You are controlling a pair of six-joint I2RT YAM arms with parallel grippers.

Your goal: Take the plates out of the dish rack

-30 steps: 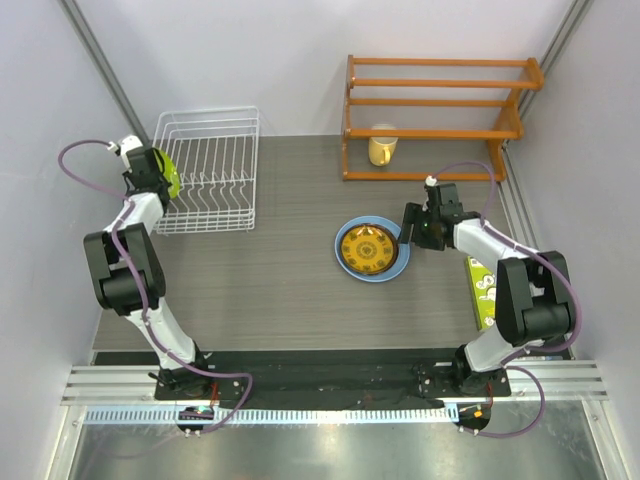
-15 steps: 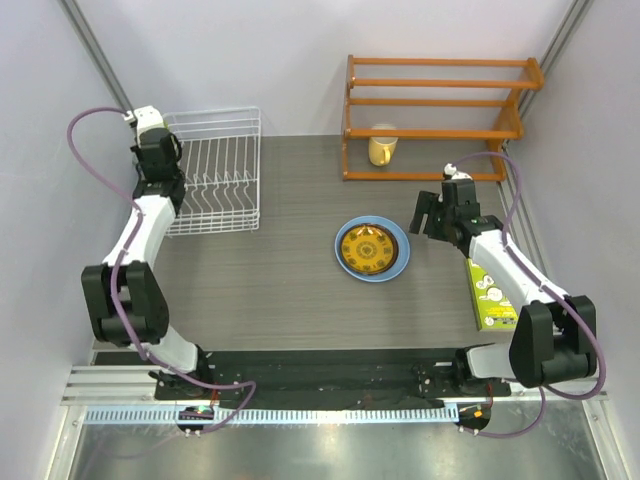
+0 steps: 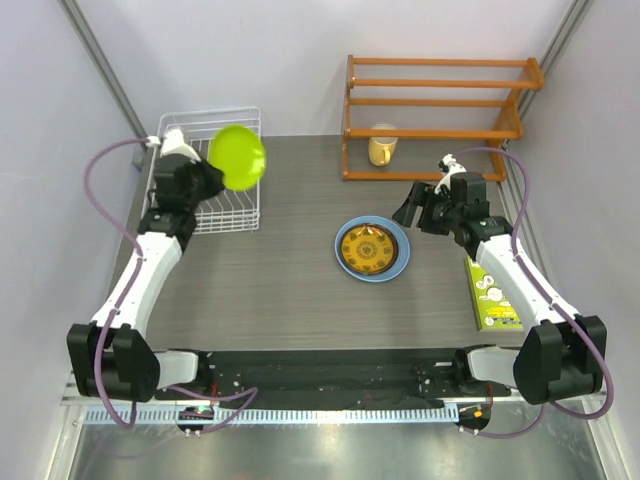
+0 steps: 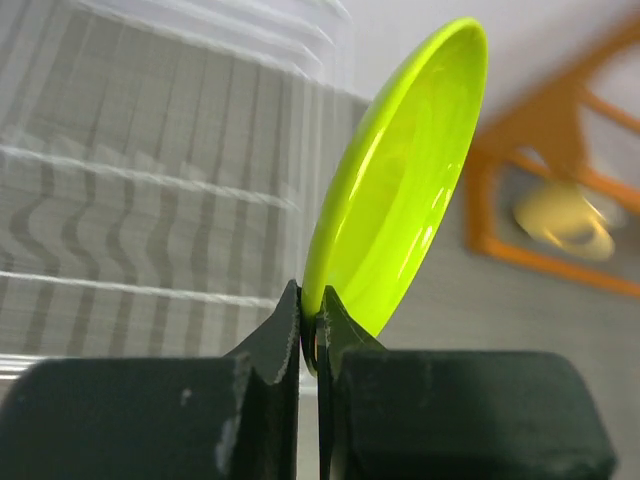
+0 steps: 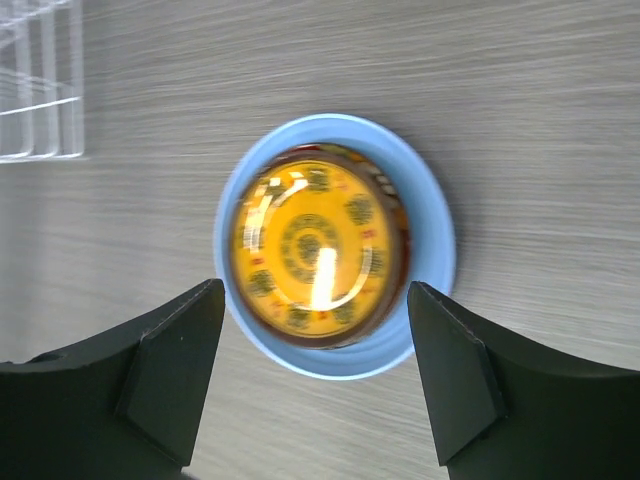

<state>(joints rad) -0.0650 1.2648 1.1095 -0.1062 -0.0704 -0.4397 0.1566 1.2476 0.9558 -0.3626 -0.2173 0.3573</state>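
Only the wrist view shows left hand (image 4: pixel 309 312) pinching the green plate (image 4: pixel 395 190).

Even bright light leaves glare on the yellow-orange plate (image 5: pixel 315 260).

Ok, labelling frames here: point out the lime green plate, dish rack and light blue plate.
lime green plate (image 3: pixel 237 157): top view, centre of its face.
dish rack (image 3: pixel 232 212): top view, floor wires near its right corner.
light blue plate (image 5: pixel 434 250): right wrist view, bare right rim.

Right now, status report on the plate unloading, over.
Left gripper shut on lime green plate, held above dish rack. Right gripper open over stacked plates on table. Nothing seen between.
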